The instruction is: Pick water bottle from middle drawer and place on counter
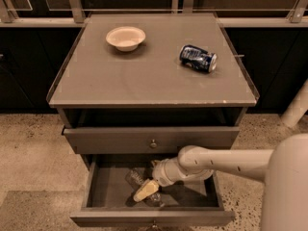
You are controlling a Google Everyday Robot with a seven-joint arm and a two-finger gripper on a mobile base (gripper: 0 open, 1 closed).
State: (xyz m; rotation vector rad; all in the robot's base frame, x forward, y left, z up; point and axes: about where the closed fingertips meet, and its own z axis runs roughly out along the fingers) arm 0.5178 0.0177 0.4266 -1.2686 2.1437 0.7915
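The middle drawer (107, 192) is pulled open at the bottom of the cabinet. The clear crinkled water bottle (135, 178) lies on the drawer floor, slanting from back left to front right. My gripper (145, 192) reaches in from the right on its white arm (216, 161) and sits right over the bottle, hiding the bottle's middle. The grey counter (144, 78) is the cabinet top above.
A cream bowl (125, 37) stands at the counter's back left. A dented dark blue soda can (198, 58) lies at its back right. A shut drawer front with a knob (153, 143) overhangs the open drawer. Speckled floor surrounds the cabinet.
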